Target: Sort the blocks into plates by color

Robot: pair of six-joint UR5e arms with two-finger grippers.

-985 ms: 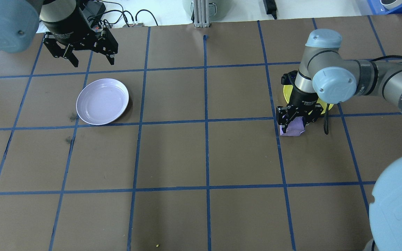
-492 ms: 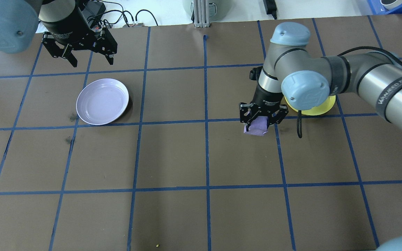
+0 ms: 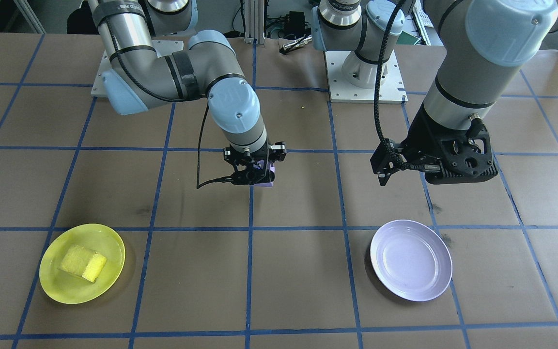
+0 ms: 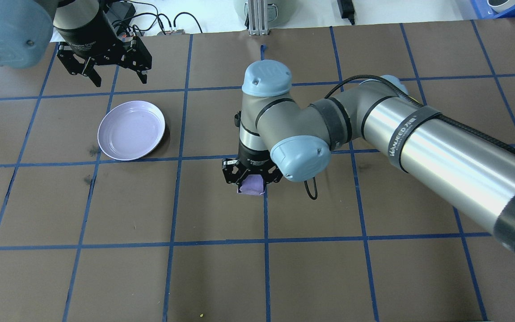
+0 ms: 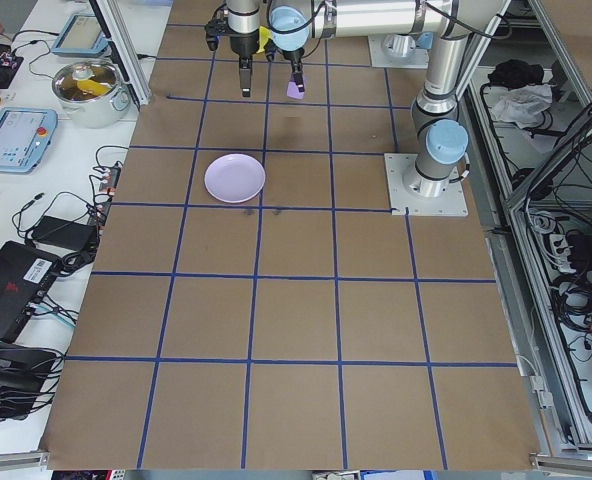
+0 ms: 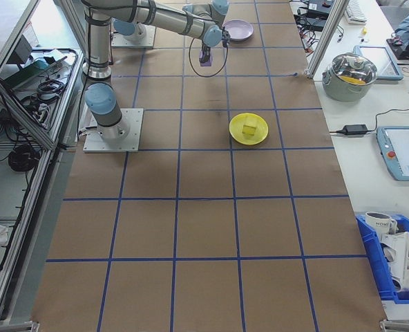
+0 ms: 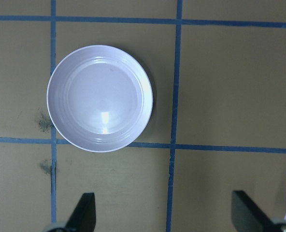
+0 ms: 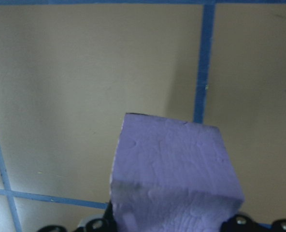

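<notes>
Gripping a matte, rough-faced purple block [image 4: 251, 184], the right tool [image 4: 251, 175] hangs above the table.

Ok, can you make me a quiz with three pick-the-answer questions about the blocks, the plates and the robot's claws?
1. Where is the yellow block?
A. on the yellow plate
B. on the purple plate
C. in a claw

2. How many plates are on the table?
A. one
B. two
C. three

3. What is the right gripper doing?
A. hanging open with nothing in it
B. gripping the purple block
C. gripping a plate

Answers:
1. A: the yellow block lies on the yellow plate.
2. B: only the yellow plate and the purple plate show.
3. B: the right gripper is clamped on the purple block above the table, while the left gripper is open and holds nothing.
</notes>
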